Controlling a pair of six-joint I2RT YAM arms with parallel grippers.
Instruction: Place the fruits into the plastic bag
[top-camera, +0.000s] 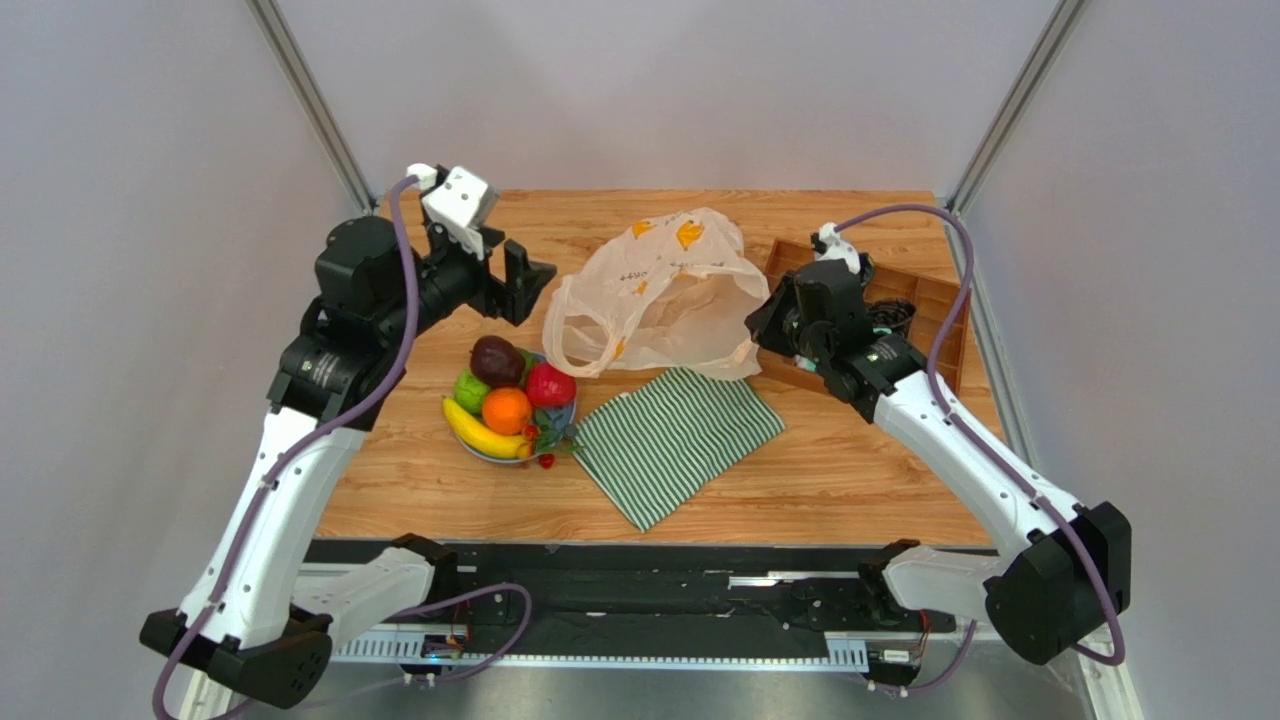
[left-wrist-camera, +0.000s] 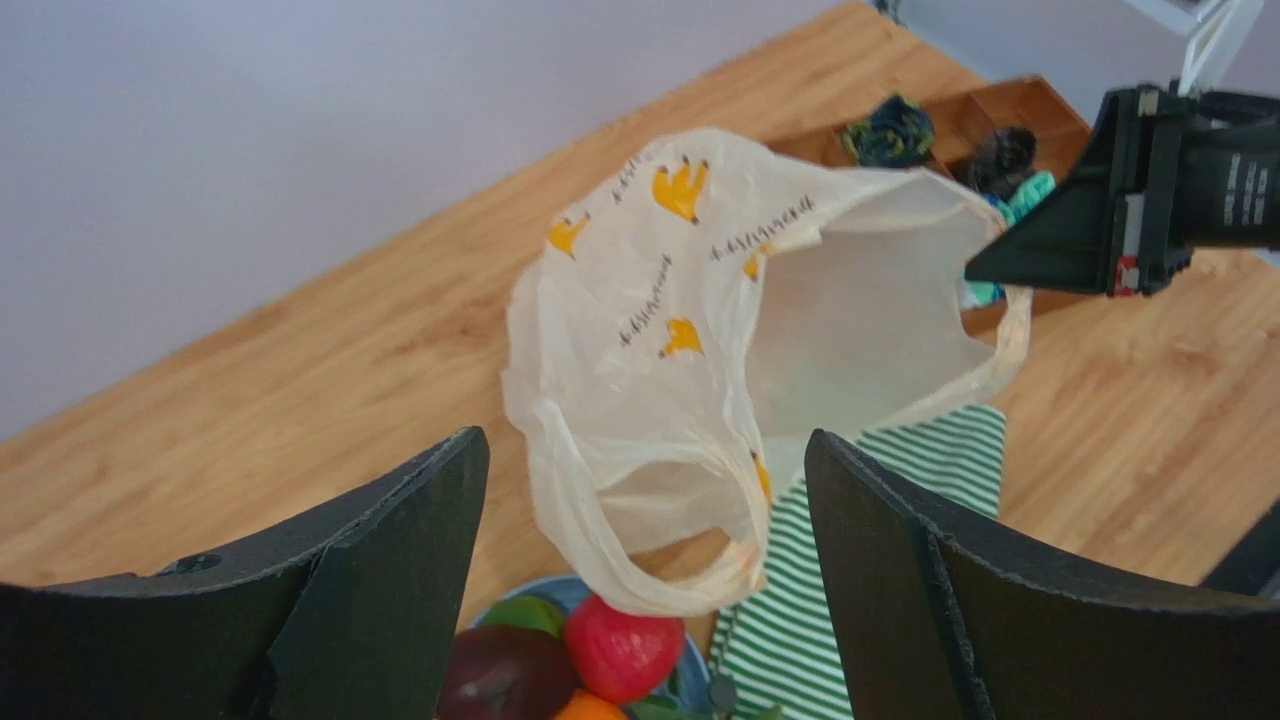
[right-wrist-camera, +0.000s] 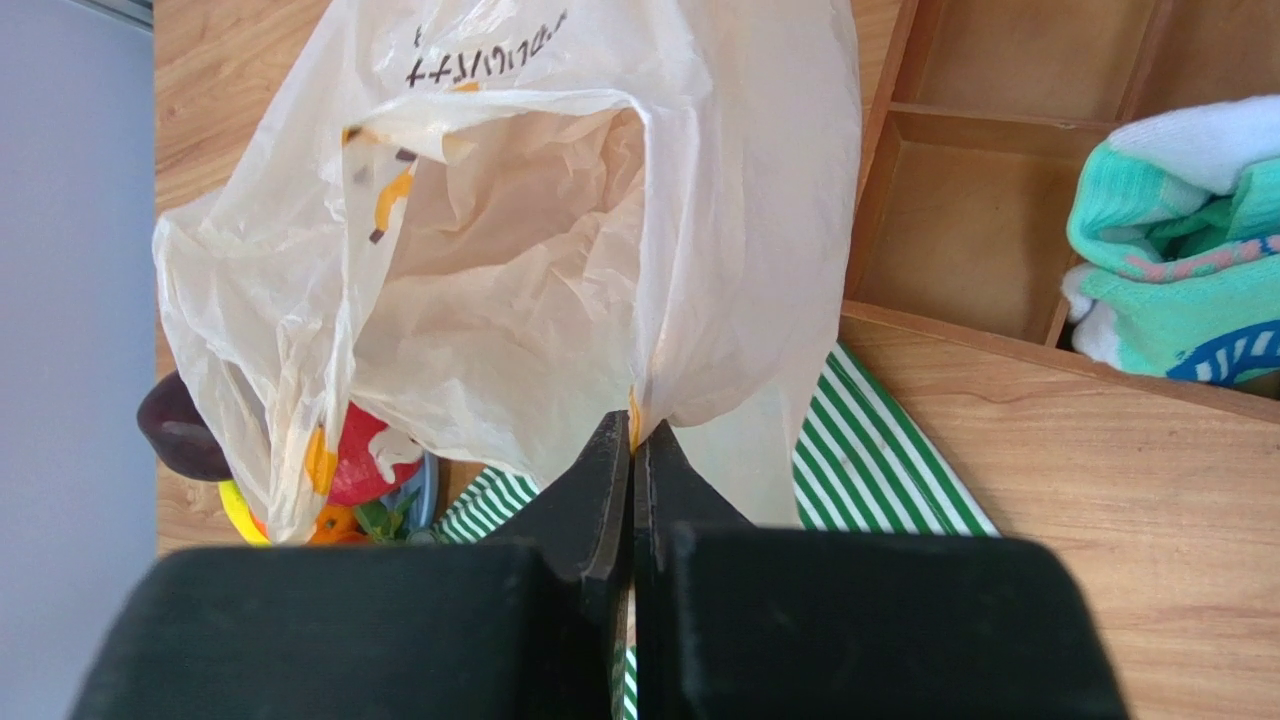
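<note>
The plastic bag (top-camera: 669, 293) stands mid-table, translucent with yellow banana prints, its mouth held open. My right gripper (right-wrist-camera: 634, 428) is shut on the bag's rim (right-wrist-camera: 706, 300) at its right side (top-camera: 766, 323). My left gripper (top-camera: 526, 285) hangs open to the left of the bag, nothing between its fingers (left-wrist-camera: 391, 555), the bag's handle loop (left-wrist-camera: 661, 578) lying ahead of it. The fruits sit on a blue plate (top-camera: 519, 453): banana (top-camera: 481, 431), orange (top-camera: 507, 410), green apple (top-camera: 470, 392), red apple (top-camera: 550, 386), dark purple fruit (top-camera: 495, 360) and small red berries (top-camera: 544, 458).
A green-striped cloth (top-camera: 676, 438) lies in front of the bag. A wooden compartment tray (top-camera: 917, 308) at the right holds rolled socks (right-wrist-camera: 1187, 263). Metal frame posts stand at the back corners.
</note>
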